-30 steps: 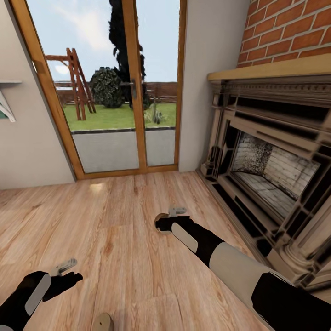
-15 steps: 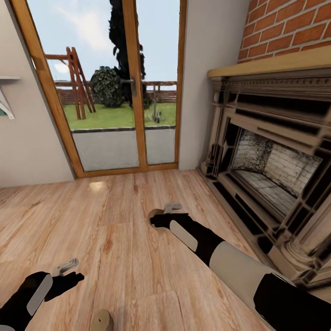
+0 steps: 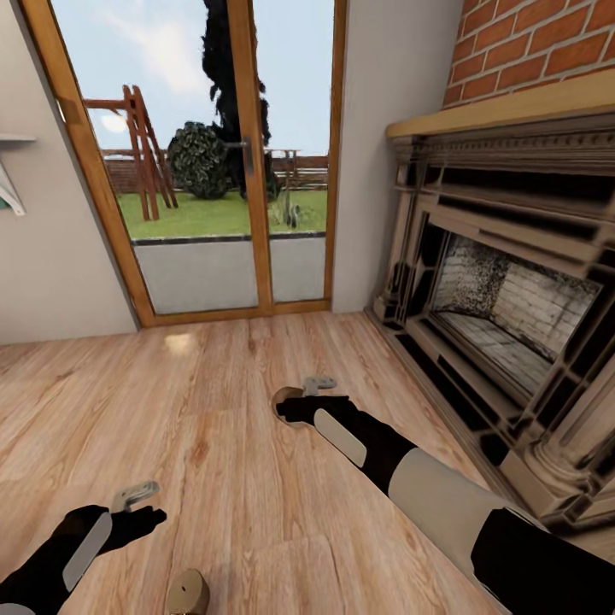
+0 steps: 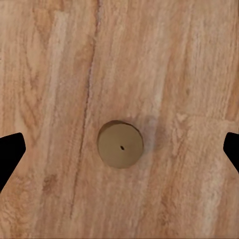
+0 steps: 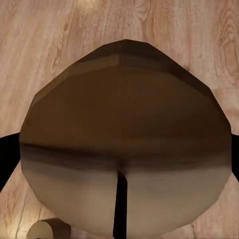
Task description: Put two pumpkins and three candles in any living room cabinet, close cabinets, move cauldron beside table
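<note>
Head view: both arms reach low over the plank floor point(image 3: 222, 401).
Right gripper point(image 3: 301, 401): apparently clamped on a candle point(image 5: 124, 154).
Left gripper point(image 3: 141, 506): fingers spread, hovering above a second candle point(image 4: 120, 144) standing on the floor.

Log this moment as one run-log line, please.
right gripper: shut on candle | left gripper: open, above second candle on floor | setting: fireplace, glass door

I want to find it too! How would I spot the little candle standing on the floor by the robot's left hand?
Start at the brick fireplace, then cross the plank floor to the left gripper. The candle stands just below it, untouched; the other candle sits in the right gripper.
</note>
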`<state>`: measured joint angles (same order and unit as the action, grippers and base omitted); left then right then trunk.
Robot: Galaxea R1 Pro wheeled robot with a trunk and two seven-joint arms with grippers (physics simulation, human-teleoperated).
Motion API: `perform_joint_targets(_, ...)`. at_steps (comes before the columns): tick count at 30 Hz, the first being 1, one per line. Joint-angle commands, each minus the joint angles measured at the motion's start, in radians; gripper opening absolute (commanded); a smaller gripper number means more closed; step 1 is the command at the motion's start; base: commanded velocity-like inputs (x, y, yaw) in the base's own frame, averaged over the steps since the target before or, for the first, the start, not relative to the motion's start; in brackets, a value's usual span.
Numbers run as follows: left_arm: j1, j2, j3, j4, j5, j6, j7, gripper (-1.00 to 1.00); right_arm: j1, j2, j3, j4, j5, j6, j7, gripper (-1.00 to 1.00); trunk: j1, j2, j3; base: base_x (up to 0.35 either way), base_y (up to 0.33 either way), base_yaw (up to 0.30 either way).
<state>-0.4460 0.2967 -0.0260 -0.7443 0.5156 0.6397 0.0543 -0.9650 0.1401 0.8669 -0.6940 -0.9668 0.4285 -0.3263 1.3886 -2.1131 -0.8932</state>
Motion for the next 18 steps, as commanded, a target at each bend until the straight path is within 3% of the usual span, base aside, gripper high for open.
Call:
perform_joint_targets(1,0.0,0.001,-0.006,-0.001,0.008,0.001,0.006,1.0,-0.001,-0.001,0.003,-0.002,-0.009,0.0,-0.007,-1.0,0.004,-0.008,-0.004,0.0,0.0,0.0)
perform_joint_targets(18,0.0,0.002,-0.016,-0.001,0.004,-0.003,0.006,1.0,-0.001,0.004,0.004,-0.003,-0.013,0.0,-0.008,-1.0,0.069,-0.127,-0.057,0.0,0.0,0.0)
